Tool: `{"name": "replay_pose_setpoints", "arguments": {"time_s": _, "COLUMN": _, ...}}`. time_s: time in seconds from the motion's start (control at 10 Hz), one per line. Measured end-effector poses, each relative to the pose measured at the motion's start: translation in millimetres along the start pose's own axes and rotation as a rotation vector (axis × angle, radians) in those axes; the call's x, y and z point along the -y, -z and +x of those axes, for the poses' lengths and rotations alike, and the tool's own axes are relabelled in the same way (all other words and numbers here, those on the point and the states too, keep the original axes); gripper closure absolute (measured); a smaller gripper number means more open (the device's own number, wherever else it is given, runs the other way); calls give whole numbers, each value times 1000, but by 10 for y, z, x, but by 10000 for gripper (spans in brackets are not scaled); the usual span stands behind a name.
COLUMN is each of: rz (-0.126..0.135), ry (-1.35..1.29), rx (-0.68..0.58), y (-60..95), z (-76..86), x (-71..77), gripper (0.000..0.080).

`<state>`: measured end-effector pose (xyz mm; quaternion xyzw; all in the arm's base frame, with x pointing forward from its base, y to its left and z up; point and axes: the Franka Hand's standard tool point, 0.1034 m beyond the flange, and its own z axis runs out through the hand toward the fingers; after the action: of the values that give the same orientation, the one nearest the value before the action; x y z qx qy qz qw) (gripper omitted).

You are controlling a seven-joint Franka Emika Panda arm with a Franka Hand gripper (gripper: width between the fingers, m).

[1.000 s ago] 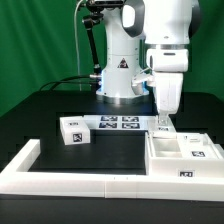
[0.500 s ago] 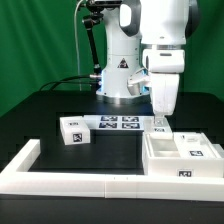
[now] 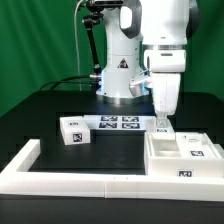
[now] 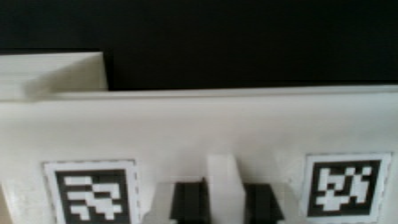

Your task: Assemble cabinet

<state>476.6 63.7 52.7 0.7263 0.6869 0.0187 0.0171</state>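
Observation:
The cabinet (image 3: pixel 186 160) is an open white tray-like box with tags, at the exterior view's right. My gripper (image 3: pixel 160 118) hangs over its back left corner. It is shut on the thin raised handle of a flat-lying white panel (image 3: pixel 160 127) with tags. In the wrist view the gripper (image 4: pixel 224 196) shows two dark fingers (image 4: pixel 185 203) with a white strip of the panel (image 4: pixel 214 125) clamped between them. That panel carries two tags and fills most of the wrist view. A small white tagged block (image 3: pixel 72 130) lies loose at the exterior view's left.
The marker board (image 3: pixel 118 123) lies flat behind the block, in front of the robot base (image 3: pixel 120 75). A long low white wall (image 3: pixel 70 183) runs along the front and turns back at the exterior view's left. The table is black.
The gripper has shifted only slightly over the cabinet's back left corner. It still holds the panel. The block has not moved; the cabinet has shifted slightly.

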Motion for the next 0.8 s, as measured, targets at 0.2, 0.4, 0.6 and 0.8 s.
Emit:
{"name": "replay_pose_setpoints", "arguments": {"time_s": 0.2, "rz": -4, "ry": 21, "rx": 2, "y": 2, "z": -26, "x": -163, "gripper": 729}}
{"name": "replay_pose_setpoints", "arguments": {"time_s": 0.4, "rz": 0, "ry": 47, "rx": 8, "y": 8, "z": -41, "x": -322, "gripper": 729}}
{"name": "replay_pose_setpoints", "arguments": {"time_s": 0.6, "rz": -8, "ry": 63, "rx": 4, "y": 8, "z": -45, "x": -545, "gripper": 729}}
{"name": "replay_pose_setpoints", "arguments": {"time_s": 0.8, "rz": -16, "ry": 73, "rx": -2, "y": 12, "z": -49, "x": -622, "gripper": 729}}
